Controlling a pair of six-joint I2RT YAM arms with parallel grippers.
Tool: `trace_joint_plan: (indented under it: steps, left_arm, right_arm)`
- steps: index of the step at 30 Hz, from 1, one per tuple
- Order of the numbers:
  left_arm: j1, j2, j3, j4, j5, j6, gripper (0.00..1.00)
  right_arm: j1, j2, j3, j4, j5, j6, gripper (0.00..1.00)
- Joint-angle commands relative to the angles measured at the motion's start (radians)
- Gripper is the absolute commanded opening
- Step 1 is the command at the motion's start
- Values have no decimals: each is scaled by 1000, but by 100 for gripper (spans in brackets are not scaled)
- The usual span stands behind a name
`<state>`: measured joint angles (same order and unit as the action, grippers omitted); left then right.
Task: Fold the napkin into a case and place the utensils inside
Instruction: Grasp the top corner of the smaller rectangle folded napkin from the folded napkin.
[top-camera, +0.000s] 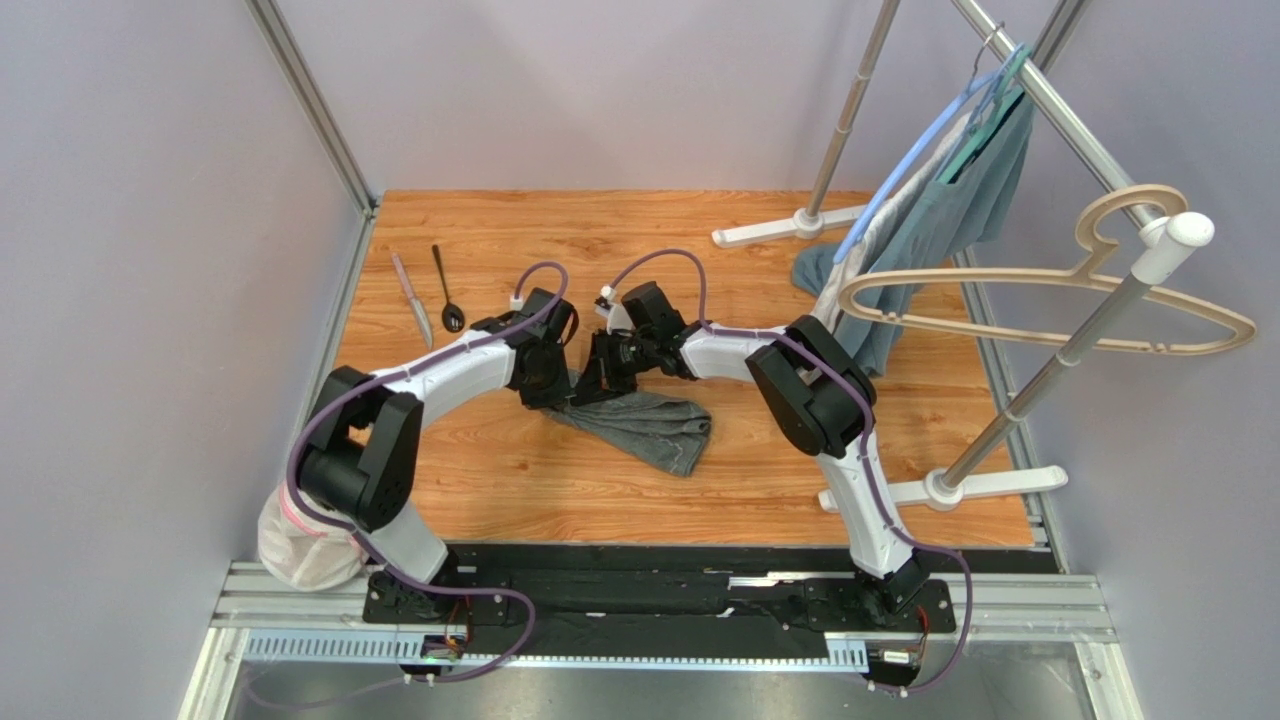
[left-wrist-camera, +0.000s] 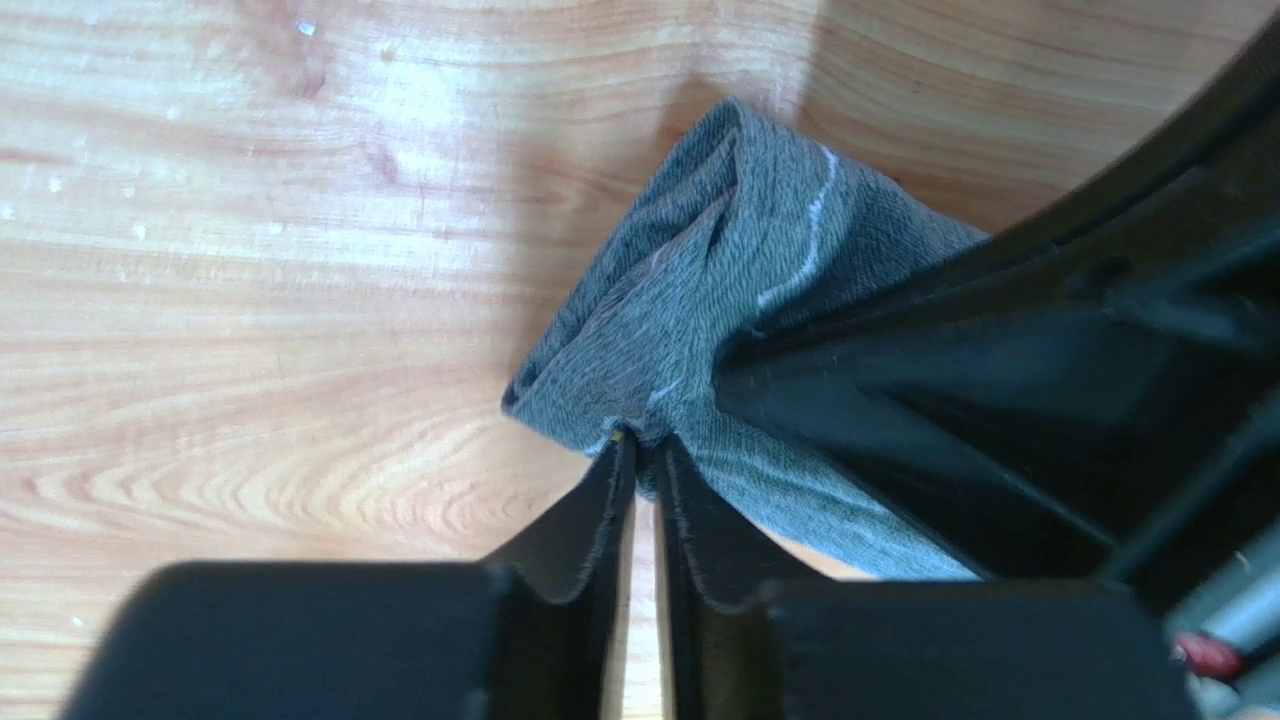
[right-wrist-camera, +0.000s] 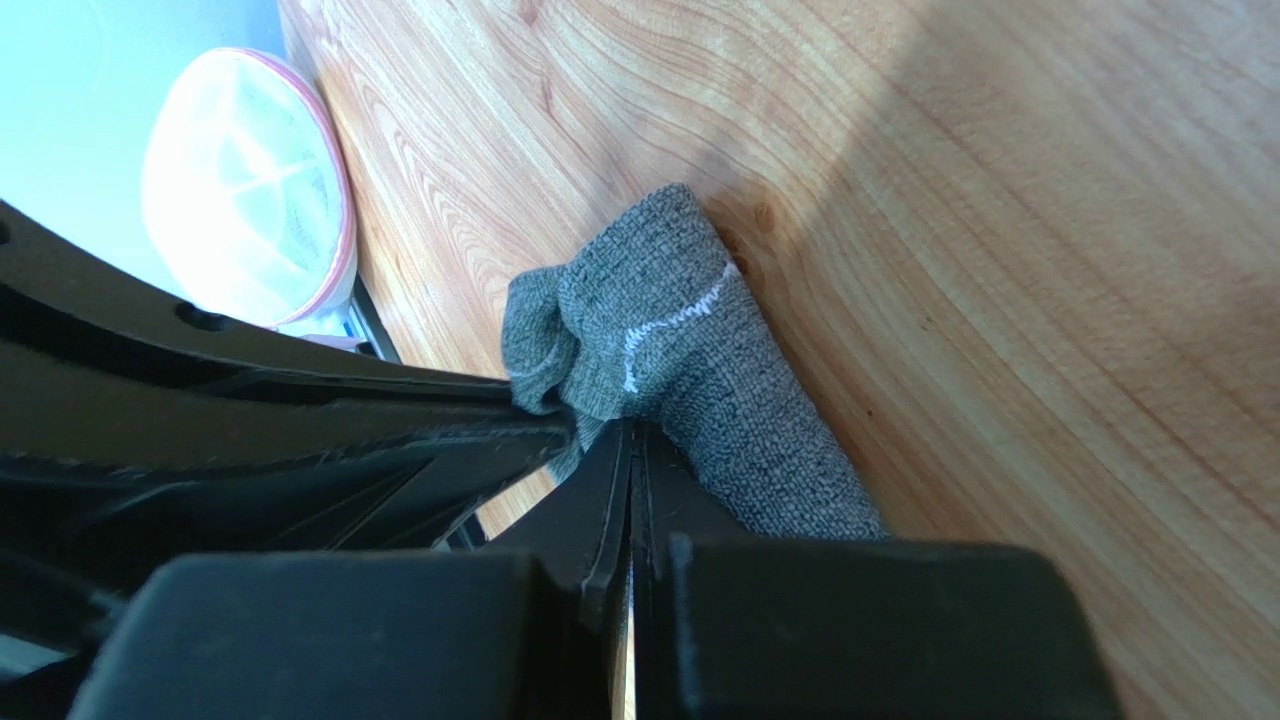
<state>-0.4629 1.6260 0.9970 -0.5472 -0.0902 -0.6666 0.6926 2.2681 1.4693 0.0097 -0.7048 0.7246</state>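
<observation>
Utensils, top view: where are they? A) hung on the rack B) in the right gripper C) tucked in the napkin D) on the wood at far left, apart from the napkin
D: the knife and spoon lie side by side on the table near its far-left corner, well apart from the napkin at mid-table.

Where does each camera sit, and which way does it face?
Top external: above and behind the bases, facing down on the table; left arm and right arm show whole.
Left wrist: on the left arm, facing down along the left fingers pinching the napkin.
Right wrist: likewise, right fingers pinching it.
Shared: all three show the napkin.
</observation>
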Motion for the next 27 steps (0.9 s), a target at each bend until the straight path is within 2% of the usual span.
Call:
trace_joint_plan:
  steps: [1, 3, 7, 10, 15, 20, 27]
  left_arm:
    - [0, 26, 71, 10, 9, 9, 5]
    - [-5, 21, 74, 47, 36, 12, 1]
    - [-3, 54, 98, 36, 29, 12, 0]
    - [-2, 57, 81, 47, 33, 18, 0]
    - [0, 107, 114, 30, 33, 21, 0]
    - [0, 92, 98, 43, 23, 22, 0]
    - [1, 71, 84, 49, 26, 24, 0]
  right_arm:
    - [15, -25, 0, -24, 21, -19, 0]
    - [27, -27, -26, -19, 24, 1, 0]
    - [42, -13, -56, 82, 4, 52, 0]
    - [4, -38, -70, 72, 2, 38, 0]
    - [-27, -103, -52, -2, -18, -7, 0]
    - [-71, -171, -47, -100, 24, -69, 0]
    - [-91, -118, 14, -175, 24, -134, 0]
